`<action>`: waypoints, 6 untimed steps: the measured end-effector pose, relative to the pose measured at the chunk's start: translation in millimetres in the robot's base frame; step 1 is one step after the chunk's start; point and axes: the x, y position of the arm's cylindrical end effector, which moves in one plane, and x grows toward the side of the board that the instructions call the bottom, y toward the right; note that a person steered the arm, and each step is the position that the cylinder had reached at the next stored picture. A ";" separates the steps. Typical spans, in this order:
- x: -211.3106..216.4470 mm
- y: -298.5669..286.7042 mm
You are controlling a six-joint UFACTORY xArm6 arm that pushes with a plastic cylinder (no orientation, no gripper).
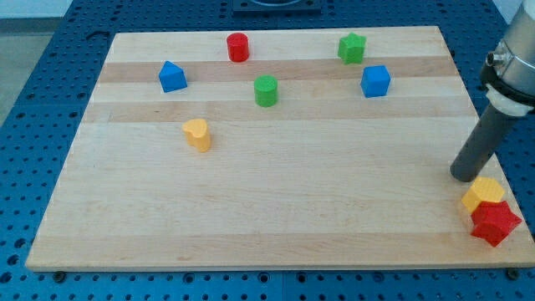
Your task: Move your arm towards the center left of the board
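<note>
My tip (462, 176) rests on the wooden board (276, 209) near its right edge, just up and left of a yellow hexagonal block (484, 193) and a red star block (495, 222) at the bottom right corner. The dark rod rises up and right from the tip. Far to the left lie a yellow heart-shaped block (197, 134) and a blue triangular block (172, 76). A green cylinder (266, 90), a red cylinder (238, 47), a green star block (352, 48) and a blue cube (375, 81) sit along the board's top part.
The board lies on a blue perforated table (33, 100) that surrounds it on all sides. The arm's grey body (512, 67) stands over the board's right edge.
</note>
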 end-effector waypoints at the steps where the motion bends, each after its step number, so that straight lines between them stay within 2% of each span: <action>1: 0.0 -13.9; 6: -9.1 -111.2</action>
